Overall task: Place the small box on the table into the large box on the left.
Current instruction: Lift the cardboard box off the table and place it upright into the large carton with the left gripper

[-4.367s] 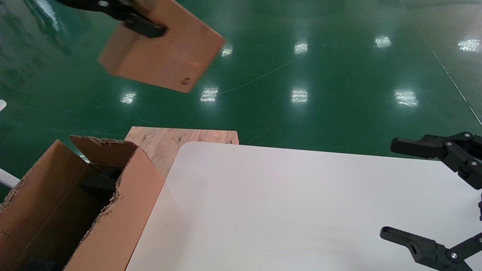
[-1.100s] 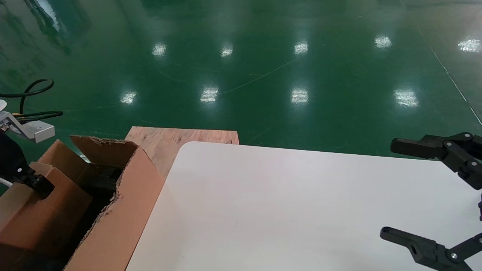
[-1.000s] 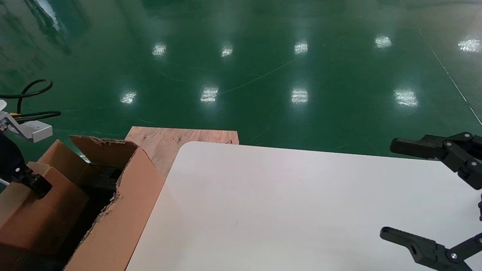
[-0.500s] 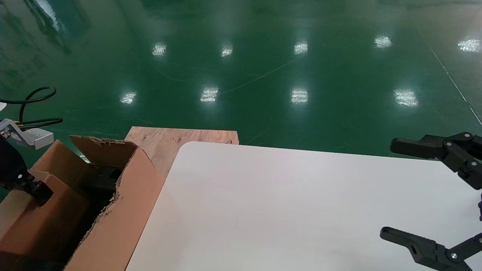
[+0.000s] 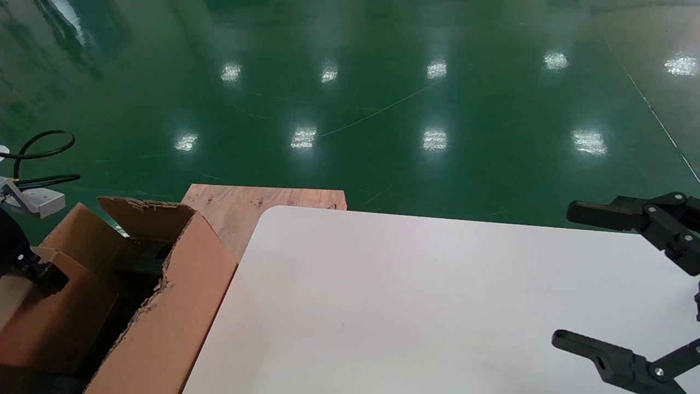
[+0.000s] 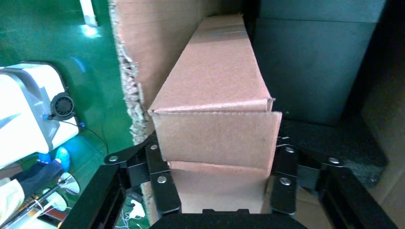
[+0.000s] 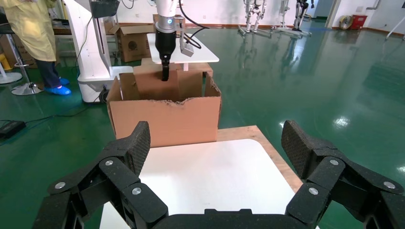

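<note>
Small box [image 6: 215, 124], smooth plain brown cardboard with a taped seam along its top face, sits partly down inside the large box [image 5: 164, 323], standing on end with its long axis running down into the dark interior; the white table [image 5: 415, 306] is broad, smooth and round-cornered; the large box beside its left edge is corrugated, its flap edges ragged and torn; a pale wooden board [image 5: 246, 205] lies behind both. Left gripper [image 6: 217, 183] reaches down from above into the carton, its black fingers [image 6: 160, 179] pinching the small box's narrow upper end on both sides. Right gripper [image 7: 215, 157] hangs over the table's right side, fingers spread wide, holding nothing.
</note>
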Robot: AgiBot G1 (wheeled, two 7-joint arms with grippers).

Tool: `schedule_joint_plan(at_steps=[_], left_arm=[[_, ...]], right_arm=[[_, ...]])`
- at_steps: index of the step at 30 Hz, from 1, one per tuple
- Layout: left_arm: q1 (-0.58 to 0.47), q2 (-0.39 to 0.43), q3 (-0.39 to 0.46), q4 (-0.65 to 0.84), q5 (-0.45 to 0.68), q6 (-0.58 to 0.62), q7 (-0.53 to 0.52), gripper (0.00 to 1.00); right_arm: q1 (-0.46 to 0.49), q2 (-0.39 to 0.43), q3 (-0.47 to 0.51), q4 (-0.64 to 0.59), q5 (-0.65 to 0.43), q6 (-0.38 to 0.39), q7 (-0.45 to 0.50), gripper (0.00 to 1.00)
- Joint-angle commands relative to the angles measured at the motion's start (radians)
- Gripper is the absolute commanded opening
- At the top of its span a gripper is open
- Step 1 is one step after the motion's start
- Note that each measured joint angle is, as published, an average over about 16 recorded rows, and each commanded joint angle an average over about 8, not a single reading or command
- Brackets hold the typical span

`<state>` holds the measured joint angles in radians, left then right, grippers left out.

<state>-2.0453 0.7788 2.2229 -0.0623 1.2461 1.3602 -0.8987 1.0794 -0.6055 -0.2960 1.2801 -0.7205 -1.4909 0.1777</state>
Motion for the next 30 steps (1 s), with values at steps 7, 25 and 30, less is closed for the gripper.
schedule_joint_plan(at_steps=[7, 25, 30], left_arm=[[0.015, 0.007, -0.005, 0.025, -0.007, 0.001, 0.011, 0.00], [0.028, 0.002, -0.015, 0.040, -0.025, 0.016, 0.029, 1.00], [0.027, 0.002, -0.015, 0.038, -0.024, 0.017, 0.028, 1.00]], right_arm=[[0.000, 0.000, 0.000, 0.000, 0.000, 0.000, 0.000, 1.00], [0.000, 0.001, -0.001, 0.000, 0.001, 0.001, -0.001, 1.00], [0.000, 0.001, -0.001, 0.000, 0.001, 0.001, -0.001, 1.00]])
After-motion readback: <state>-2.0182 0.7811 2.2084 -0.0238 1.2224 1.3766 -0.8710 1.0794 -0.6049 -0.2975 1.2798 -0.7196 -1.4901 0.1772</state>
